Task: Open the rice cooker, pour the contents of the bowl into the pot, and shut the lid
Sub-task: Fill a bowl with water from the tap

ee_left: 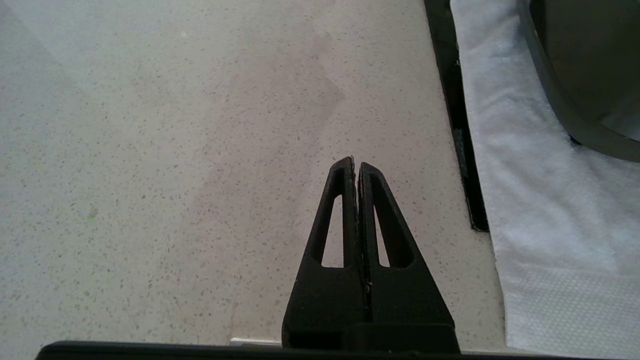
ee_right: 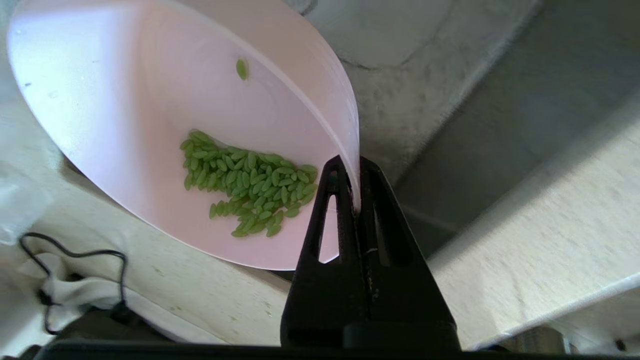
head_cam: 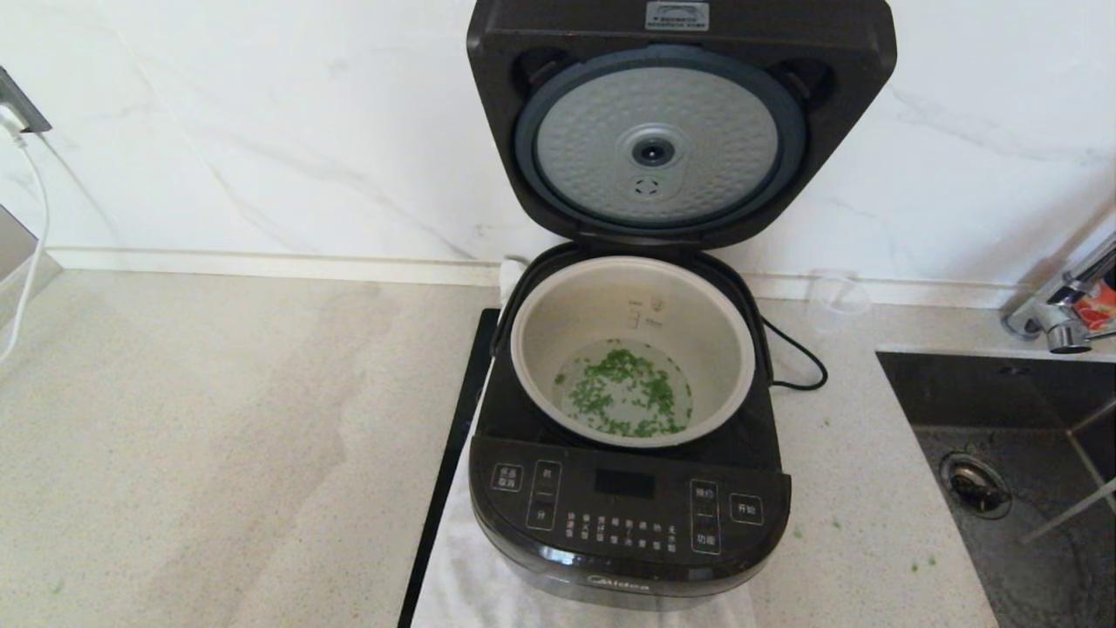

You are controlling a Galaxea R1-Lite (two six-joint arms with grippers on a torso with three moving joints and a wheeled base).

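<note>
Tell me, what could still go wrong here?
1. The right gripper pinches only the rim of the tilted pink bowl, so the bowl might slip.
2. A clump of green bits remains in the bowl and may fall onto the counter, where a few stray bits already lie.
3. The lid stands open above the pot.

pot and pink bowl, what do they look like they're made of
Pot: likely coated metal, with a matte grey-beige wall and a thin rolled rim. Bowl: probably plastic, since its thin pale pink wall glows with light; glazed ceramic is less likely. Right gripper pinches its rim.
</note>
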